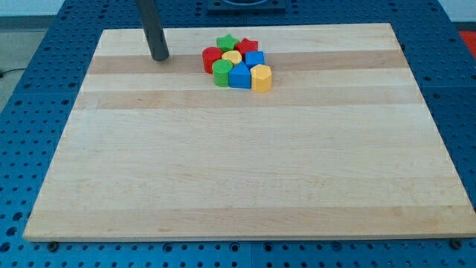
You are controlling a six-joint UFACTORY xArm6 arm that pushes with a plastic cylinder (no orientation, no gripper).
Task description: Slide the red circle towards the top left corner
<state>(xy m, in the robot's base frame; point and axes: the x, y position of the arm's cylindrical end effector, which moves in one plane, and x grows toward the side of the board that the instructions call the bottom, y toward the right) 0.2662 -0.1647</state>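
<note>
The red circle (211, 58) sits at the left edge of a tight cluster of blocks near the view's top middle of the wooden board (245, 186). My tip (160, 57) rests on the board to the left of the red circle, a short gap apart from it. The cluster also holds a green star (226, 42), a red block (248, 47), a yellow block (232, 57), a blue block (255, 58), a green circle (222, 72), a blue block (240, 75) and a yellow hexagon-like block (261, 77).
The board lies on a blue perforated table (30, 112). The board's top left corner (104, 33) is to the upper left of my tip.
</note>
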